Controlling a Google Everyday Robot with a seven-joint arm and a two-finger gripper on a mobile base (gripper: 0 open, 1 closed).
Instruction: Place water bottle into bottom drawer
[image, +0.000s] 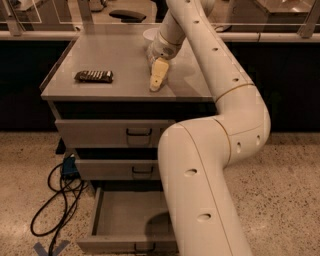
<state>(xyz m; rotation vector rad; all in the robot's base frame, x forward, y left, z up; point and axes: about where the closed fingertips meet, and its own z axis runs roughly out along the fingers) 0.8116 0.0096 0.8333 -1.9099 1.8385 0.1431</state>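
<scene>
Gripper (157, 76) low over cabinet top (110, 52), grip I can't tell — bottom drawer (120, 220) open, water bottle not in yet.

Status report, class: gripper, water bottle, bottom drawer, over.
Gripper low on cabinet top, near white bowl. Water bottle not discernible, perhaps behind gripper. Bottom drawer open; arm partly in front.

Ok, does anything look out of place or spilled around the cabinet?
Nothing spilled or damaged. The tool is down at the grey cabinet top near the white bowl; the lowest grey metal drawer stands open. The clear plastic water bottle isn't distinguishable.
</scene>
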